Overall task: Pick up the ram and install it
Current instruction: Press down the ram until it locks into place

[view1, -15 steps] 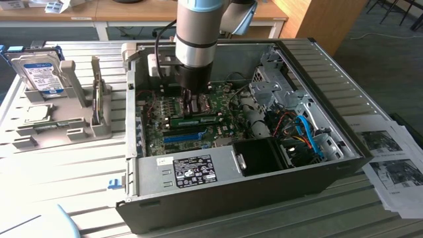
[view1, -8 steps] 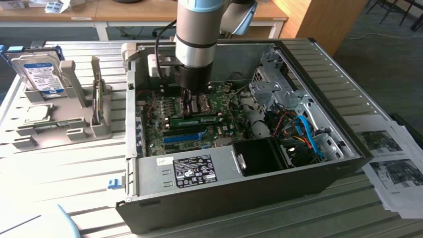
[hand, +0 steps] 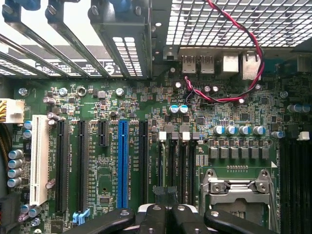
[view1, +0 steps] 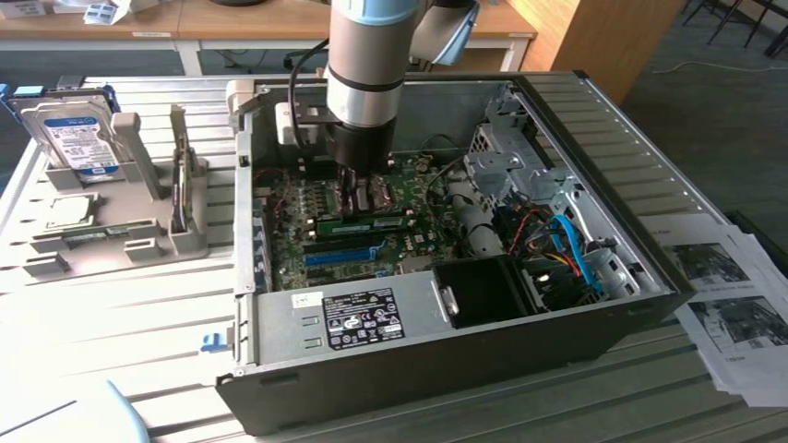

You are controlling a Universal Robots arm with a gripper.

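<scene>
The ram (view1: pixel 365 222) looks upright at a motherboard (view1: pixel 369 242) slot, held by the gripper (view1: pixel 360 196), whose fingers are closed on it. We'd guess it's light, stiff and fragile, so grab the long edges, never the chips. All this sits inside the open PC case (view1: pixel 640 185); the blue slot (hand: pixel 122 163) is nearby.

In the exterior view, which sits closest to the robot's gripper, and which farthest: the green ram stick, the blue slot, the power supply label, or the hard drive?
From the gripper, inside the case:
1. The ram, held between the fingertips at the board.
2. The blue slot, a little nearer the camera.
3. The power supply label, at the case's front edge.
4. The hard drive, outside the case in a rack at the exterior view's left.
</scene>
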